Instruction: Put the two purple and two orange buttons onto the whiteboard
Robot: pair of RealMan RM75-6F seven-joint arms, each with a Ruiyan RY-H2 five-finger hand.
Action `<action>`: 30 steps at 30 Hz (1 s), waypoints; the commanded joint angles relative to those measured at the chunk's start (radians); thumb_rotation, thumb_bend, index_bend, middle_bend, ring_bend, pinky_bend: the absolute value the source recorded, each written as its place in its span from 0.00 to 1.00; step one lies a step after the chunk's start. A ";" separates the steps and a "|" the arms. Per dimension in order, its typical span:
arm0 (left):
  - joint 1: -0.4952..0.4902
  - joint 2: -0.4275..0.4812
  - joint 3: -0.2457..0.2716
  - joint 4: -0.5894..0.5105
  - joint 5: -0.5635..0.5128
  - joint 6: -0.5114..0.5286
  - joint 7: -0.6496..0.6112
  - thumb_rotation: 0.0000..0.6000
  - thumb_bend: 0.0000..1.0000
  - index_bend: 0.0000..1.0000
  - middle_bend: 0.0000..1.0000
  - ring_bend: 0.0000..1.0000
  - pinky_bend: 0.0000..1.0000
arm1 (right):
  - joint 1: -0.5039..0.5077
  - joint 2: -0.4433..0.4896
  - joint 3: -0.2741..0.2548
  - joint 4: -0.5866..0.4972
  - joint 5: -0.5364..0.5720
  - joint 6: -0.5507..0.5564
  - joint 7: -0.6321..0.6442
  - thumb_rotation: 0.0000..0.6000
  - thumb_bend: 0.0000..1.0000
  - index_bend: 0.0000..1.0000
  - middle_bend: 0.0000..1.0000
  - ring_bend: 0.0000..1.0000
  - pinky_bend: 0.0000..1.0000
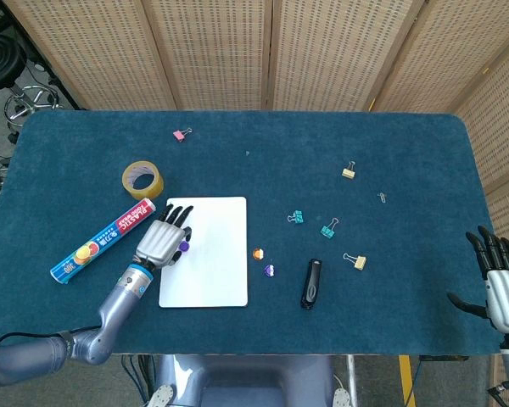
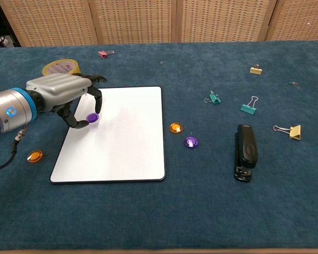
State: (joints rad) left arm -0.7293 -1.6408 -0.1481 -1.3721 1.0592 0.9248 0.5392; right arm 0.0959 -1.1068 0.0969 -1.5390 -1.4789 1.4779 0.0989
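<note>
Four buttons in play: left hand (image 2: 63, 98) pinches one purple button (image 2: 92, 117) between thumb and a finger, held over the left part of the whiteboard (image 2: 127, 143), can't tell if it touches the surface. Second purple button (image 2: 190, 142) lies on the blue table cloth (image 2: 201, 211) right of the whiteboard, orange button (image 2: 175, 127) just beside it, nearer the board edge. Other orange button (image 2: 35, 156) on the cloth left of the board, near its front corner. Right hand (image 1: 502, 284) at the table's far right edge, fingers spread, holding nothing. Black stapler (image 2: 245, 152) right of the loose buttons; tape roll (image 2: 59, 68) behind left hand; blue box (image 1: 102, 242) left of board
</note>
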 commanded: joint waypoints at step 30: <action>0.113 0.211 0.075 -0.186 0.182 0.130 -0.235 1.00 0.24 0.31 0.00 0.00 0.00 | -0.001 -0.002 -0.007 -0.009 -0.010 0.001 -0.022 1.00 0.00 0.00 0.00 0.00 0.00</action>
State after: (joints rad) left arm -0.6405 -1.4579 -0.0884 -1.5351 1.2156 1.0276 0.3323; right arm 0.0945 -1.1086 0.0905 -1.5479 -1.4878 1.4791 0.0774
